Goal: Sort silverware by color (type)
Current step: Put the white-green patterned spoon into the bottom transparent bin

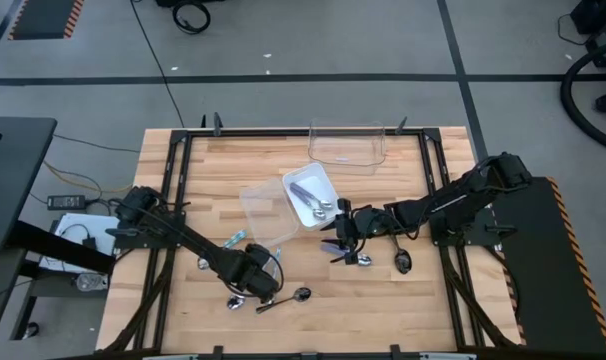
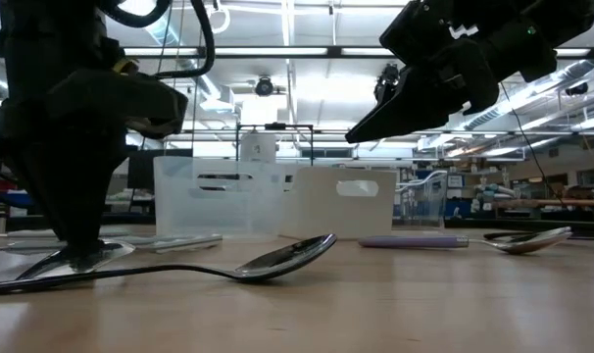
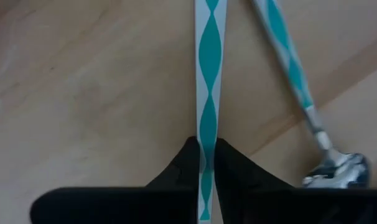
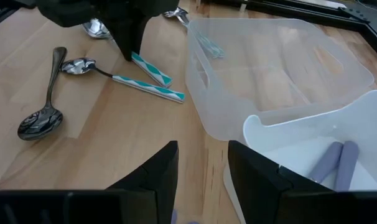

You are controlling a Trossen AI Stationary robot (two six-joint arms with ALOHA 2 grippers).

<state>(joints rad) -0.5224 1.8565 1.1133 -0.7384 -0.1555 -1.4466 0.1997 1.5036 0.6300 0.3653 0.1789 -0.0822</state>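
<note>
My left gripper (image 1: 255,278) is low at the table's near middle, shut on a spoon with a teal-and-white handle (image 3: 207,74). A second teal-handled spoon (image 3: 300,93) lies beside it on the wood, and an all-dark spoon (image 1: 288,298) lies just nearer. My right gripper (image 4: 202,168) hangs open above the table, right of centre (image 1: 341,245), touching nothing. Below it a purple-handled spoon (image 2: 415,240) lies flat, with two more spoons (image 1: 403,262) nearby. Purple-handled spoons (image 4: 335,162) rest in the white container (image 1: 311,195). My left gripper pinches the teal-and-white handle (image 3: 206,146) between its two fingers, which come from above and point down. The handle runs straight on out past the fingertips. In the right wrist view the handle (image 4: 152,70) lies level at the table; whether it is lifted I cannot tell.
A clear container (image 1: 263,210) stands left of the white one, with nothing inside it. Another clear container (image 1: 345,145) sits at the far edge. Bare wood lies on the table's left and near right. A black frame runs around the table edge.
</note>
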